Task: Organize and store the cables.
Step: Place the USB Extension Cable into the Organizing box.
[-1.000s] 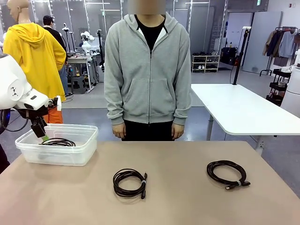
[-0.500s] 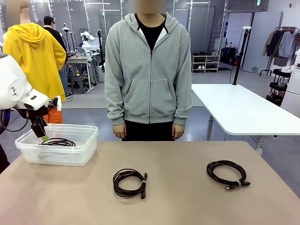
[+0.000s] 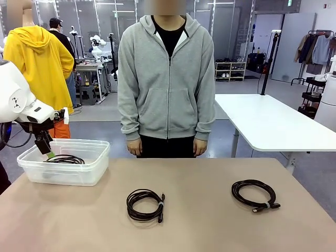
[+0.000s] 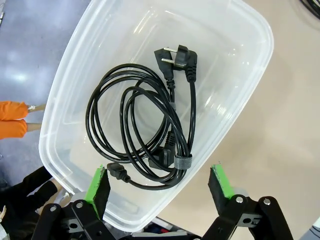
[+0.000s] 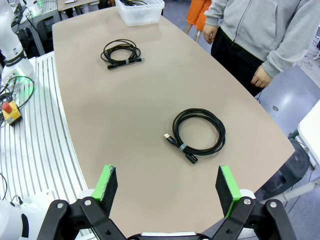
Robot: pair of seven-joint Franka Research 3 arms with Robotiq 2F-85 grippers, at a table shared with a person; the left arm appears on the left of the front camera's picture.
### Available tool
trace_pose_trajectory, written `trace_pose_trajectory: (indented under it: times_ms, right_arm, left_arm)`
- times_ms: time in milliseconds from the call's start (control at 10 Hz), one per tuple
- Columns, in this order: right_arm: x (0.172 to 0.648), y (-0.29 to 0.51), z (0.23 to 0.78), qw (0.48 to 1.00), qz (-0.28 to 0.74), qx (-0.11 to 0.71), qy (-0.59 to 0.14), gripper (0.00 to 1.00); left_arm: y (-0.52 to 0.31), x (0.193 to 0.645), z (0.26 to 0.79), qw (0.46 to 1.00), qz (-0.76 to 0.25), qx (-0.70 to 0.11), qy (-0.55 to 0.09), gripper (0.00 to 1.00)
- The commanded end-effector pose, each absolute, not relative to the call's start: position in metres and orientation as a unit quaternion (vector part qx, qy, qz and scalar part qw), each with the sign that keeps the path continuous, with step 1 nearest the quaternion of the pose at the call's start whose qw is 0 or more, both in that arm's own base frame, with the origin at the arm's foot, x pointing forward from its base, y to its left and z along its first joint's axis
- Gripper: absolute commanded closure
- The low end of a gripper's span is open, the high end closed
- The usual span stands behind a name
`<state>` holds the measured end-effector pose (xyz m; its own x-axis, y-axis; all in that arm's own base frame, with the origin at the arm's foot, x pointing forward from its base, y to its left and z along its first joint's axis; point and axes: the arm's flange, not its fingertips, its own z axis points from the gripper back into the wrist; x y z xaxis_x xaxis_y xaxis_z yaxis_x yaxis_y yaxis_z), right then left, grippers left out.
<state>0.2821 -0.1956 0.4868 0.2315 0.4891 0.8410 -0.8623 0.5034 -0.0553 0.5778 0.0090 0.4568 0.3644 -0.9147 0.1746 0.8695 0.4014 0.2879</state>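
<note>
Cable (image 4: 135, 120) coiled in bin (image 4: 250, 45), left hand (image 4: 159, 172) spread wide above

No readable text, no legible labels, brands, numbers or signs

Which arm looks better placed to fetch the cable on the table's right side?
The right, probably: the right gripper hangs open facing that cable, while the left gripper hangs open over the bin.

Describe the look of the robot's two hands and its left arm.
Left hand and right hand: black angular two-finger frames with visible bolts, each finger tipped with a bright green pad. Left arm: smooth, rounded white shell; a thick black cable loops beside its wrist.
</note>
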Motion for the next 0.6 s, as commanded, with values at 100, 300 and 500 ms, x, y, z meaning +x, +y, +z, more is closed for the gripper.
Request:
trace_pose_trajectory:
  times_ms: [100, 300, 500]
  right_arm:
    - [0.2808, -0.1933, 0.4881, 0.753, 0.446, 0.219, -0.432, 0.0]
    - [0.2808, -0.1933, 0.4881, 0.753, 0.446, 0.219, -0.432, 0.0]
    - [0.2808, -0.1933, 0.4881, 0.753, 0.446, 0.219, -0.432, 0.0]
  left_arm:
    - [0.0114, 0.578, 0.4567, 0.824, -0.54, 0.074, -0.155, 0.0]
    - [0.0114, 0.578, 0.4567, 0.824, -0.54, 0.074, -0.155, 0.0]
    - [0.009, 0.5778, 0.4568, 0.823, -0.542, 0.073, -0.154, 0.0]
